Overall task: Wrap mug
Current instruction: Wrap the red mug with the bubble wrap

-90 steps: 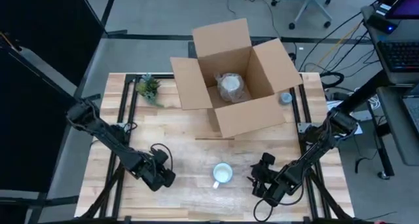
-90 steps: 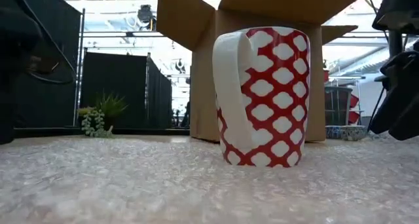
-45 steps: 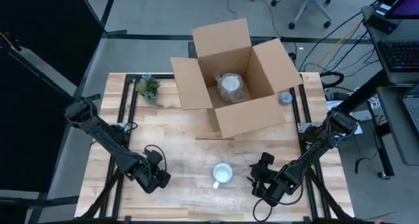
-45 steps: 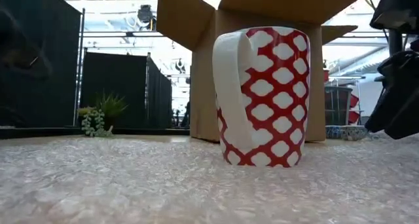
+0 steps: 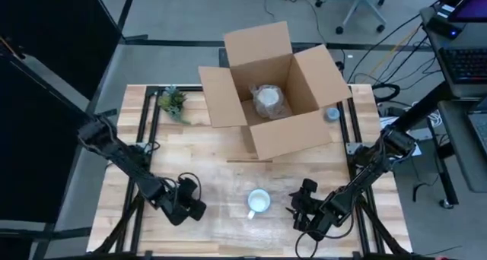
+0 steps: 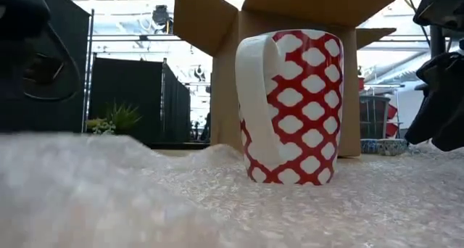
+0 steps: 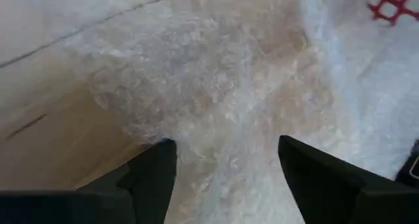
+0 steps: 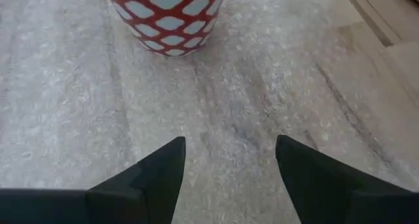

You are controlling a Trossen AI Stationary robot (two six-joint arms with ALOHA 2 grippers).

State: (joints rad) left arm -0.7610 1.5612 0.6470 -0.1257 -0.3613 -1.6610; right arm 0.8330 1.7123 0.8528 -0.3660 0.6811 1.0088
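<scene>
From my remote seat I see a wooden table [image 5: 221, 150] from above. At its far side sits an open cardboard box [image 5: 268, 89] with a bubble-wrapped bundle [image 5: 268, 100] inside. A clear sheet of bubble wrap [image 6: 304, 212] lies over the near middle of the table, and in the low view its left part bulges up off the surface. My two dark arms reach in from the left and right sides. The left gripper [image 5: 190, 207] is low at the sheet's left edge, fingers [image 7: 154, 168] spread apart with the wrap lying between them. The right gripper [image 5: 299, 208] is low just right of the mug, fingers [image 8: 163, 168] also spread wide over the wrap, holding nothing. The red and white patterned mug [image 6: 290, 106] stands upright on the wrap between the two grippers, touching neither, its white handle facing the low camera. A small green plant [image 5: 173, 102] sits at the far left corner.
</scene>
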